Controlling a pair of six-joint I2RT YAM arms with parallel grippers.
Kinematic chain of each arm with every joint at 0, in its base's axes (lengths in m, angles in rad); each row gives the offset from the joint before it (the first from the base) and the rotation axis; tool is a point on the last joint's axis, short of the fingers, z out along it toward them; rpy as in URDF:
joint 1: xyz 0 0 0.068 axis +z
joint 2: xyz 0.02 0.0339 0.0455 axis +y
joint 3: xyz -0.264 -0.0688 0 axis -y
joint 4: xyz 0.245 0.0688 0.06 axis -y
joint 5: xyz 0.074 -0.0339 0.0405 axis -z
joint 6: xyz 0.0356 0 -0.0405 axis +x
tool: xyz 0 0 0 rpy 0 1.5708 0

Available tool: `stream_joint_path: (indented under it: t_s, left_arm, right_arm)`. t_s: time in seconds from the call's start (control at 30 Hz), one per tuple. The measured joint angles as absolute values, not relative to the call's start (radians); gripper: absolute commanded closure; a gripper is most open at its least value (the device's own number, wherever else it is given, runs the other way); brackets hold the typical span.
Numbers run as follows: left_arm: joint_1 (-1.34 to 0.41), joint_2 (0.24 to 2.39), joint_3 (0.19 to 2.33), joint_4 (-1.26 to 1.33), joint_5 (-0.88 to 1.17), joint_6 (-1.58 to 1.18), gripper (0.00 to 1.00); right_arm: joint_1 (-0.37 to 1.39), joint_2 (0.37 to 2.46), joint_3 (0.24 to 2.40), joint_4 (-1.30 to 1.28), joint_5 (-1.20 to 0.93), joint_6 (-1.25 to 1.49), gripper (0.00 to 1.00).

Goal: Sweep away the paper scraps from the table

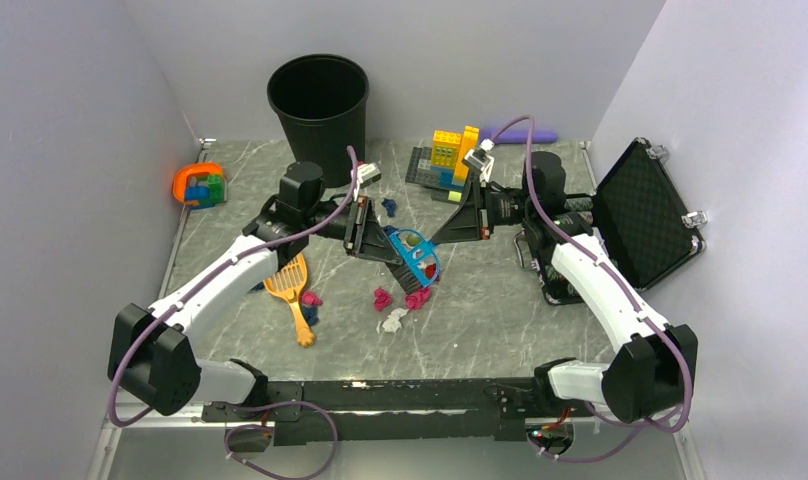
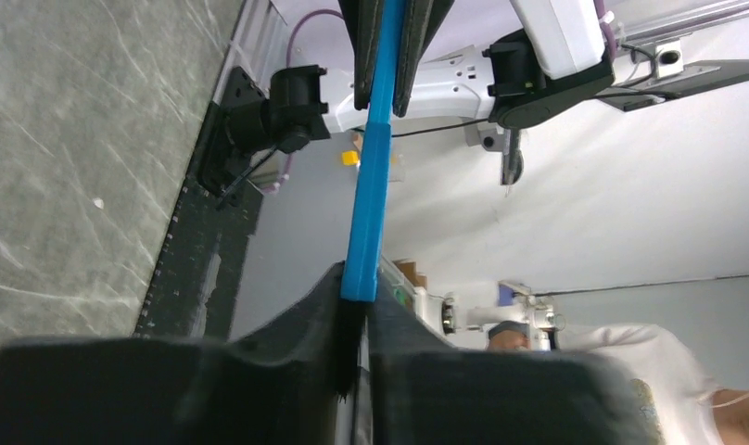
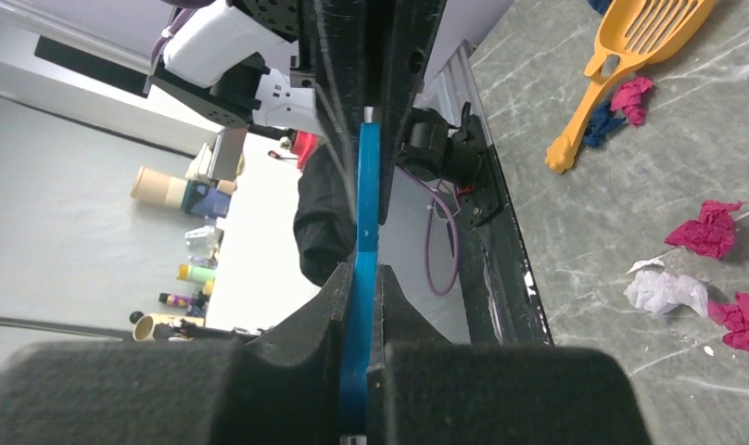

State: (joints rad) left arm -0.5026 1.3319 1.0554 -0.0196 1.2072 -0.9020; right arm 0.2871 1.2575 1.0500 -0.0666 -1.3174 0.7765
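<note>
Left gripper (image 1: 390,250) and right gripper (image 1: 436,240) both clamp the blue brush (image 1: 416,256), bristles pointing toward 8 o'clock. The paper scraps (image 1: 383,298) lie on the surface (image 1: 500,300) in a 9-to-3 o'clock row, at 6 o'clock of the grippers.

A black bin (image 1: 318,105) stands upright at eleven o'clock. At one o'clock a yellow and orange brick stack (image 1: 452,150) sits on a dark baseplate (image 1: 423,165), with a purple bar (image 1: 528,134) lying behind it. At three o'clock an open black case (image 1: 640,215) shows its dimpled lining. At ten o'clock lies an orange arch toy (image 1: 200,185) with green and blue bricks in it. At nine, nearer the middle, lies an orange slotted scoop (image 1: 290,290). A blue brush (image 1: 417,258) with black bristles sits tilted at the centre.
</note>
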Motion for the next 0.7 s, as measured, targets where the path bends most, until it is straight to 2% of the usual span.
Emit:
stream_joint_path:
  t_s: [0.13, 0.2, 0.27, 0.4, 0.5, 0.7]
  left_arm:
    - [-0.496, 1.325, 1.055, -0.050, 1.200, -0.886, 0.17]
    - [-0.486, 1.319, 1.055, -0.081, 1.186, -0.873, 0.05]
    - [-0.472, 1.309, 1.056, -0.129, 1.162, -0.848, 0.01]
    - [-0.411, 1.275, 1.074, -0.324, 1.034, -0.750, 0.01]
    - [-0.359, 1.250, 1.105, -0.509, 0.838, -0.666, 0.01]
    - [-0.336, 1.183, 1.121, -0.839, 0.304, -0.601, 0.01]
  right_arm:
    - [0.288, 1.259, 1.052, -0.078, -1.314, 0.768, 1.00]
    - [0.289, 1.262, 1.064, -0.118, -1.295, 0.742, 1.00]
    - [0.291, 1.272, 1.094, -0.198, -1.251, 0.688, 1.00]
    - [0.292, 1.336, 1.216, -0.443, -1.057, 0.541, 1.00]
    - [0.292, 1.374, 1.274, -0.581, -0.871, 0.461, 1.00]
    - [0.296, 1.351, 1.285, -0.724, -0.542, 0.411, 1.00]
